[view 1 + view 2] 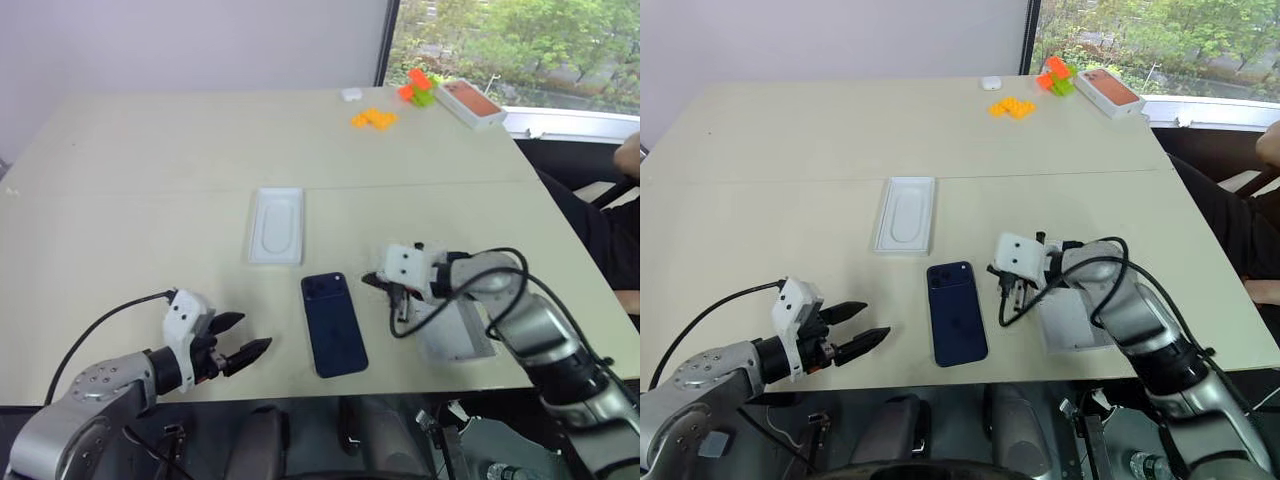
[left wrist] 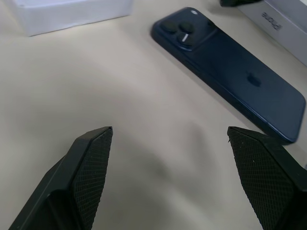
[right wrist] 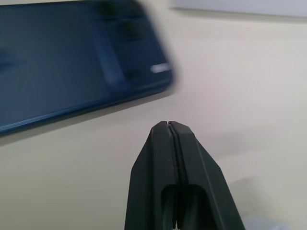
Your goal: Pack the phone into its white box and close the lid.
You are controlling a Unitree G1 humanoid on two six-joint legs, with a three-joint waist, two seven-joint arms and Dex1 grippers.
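My dark navy-blue slim phone [image 1: 334, 324] lies back-up on the counter [image 1: 150, 200], between my wide-open, empty left fingers [image 2: 91, 167] and pinched-shut, empty right fingers [image 3: 173, 167]. I'd approach its long edges squarely.

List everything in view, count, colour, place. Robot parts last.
phone: 1, dark navy, back up on the table near the front edge, between the two grippers
white box: 1, white, right of the phone, partly under the right arm
open box half: 1, white with an oval recess, beyond the phone, mid-table
salmon-topped box: 1, white with salmon-orange top, far right corner
orange blocks: small cluster, orange, far side of the table
red and green blocks: small stack, far side, beside the salmon-topped box
small white object: 1, far edge, too small to identify
table: 1, beige
left gripper: open, empty, left of the phone
right gripper: shut, empty, right of the phone's camera end
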